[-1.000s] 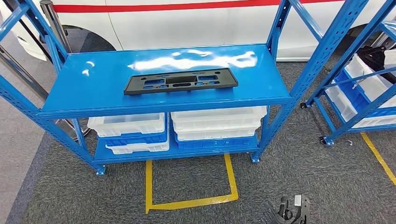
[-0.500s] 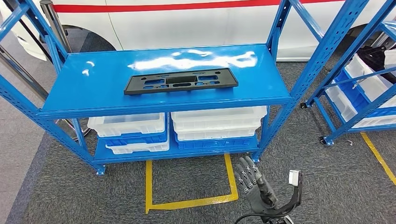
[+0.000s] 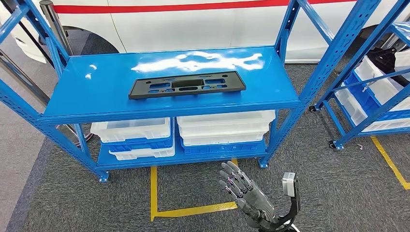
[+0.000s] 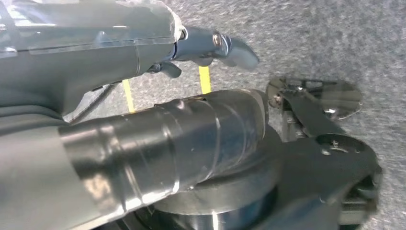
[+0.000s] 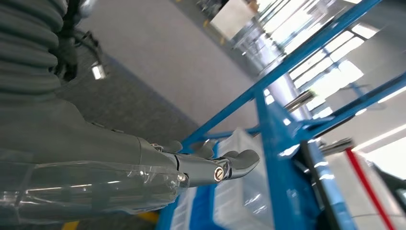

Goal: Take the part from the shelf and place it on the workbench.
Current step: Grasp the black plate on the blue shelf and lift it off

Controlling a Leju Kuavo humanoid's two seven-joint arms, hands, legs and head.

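We judge the flat black part point(image 3: 187, 84) on the shelf point(image 3: 111, 104) stiff and light, probably best held at one long edge; our right hand point(image 3: 246, 193) hangs empty, fingers point(image 3: 231, 178) apart.

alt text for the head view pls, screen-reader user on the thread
A flat black part lies on the top of a blue shelf, with white bins stacked on the level below. The robot's right hand is raised over grey carpet in front, fingers spread, holding nothing.
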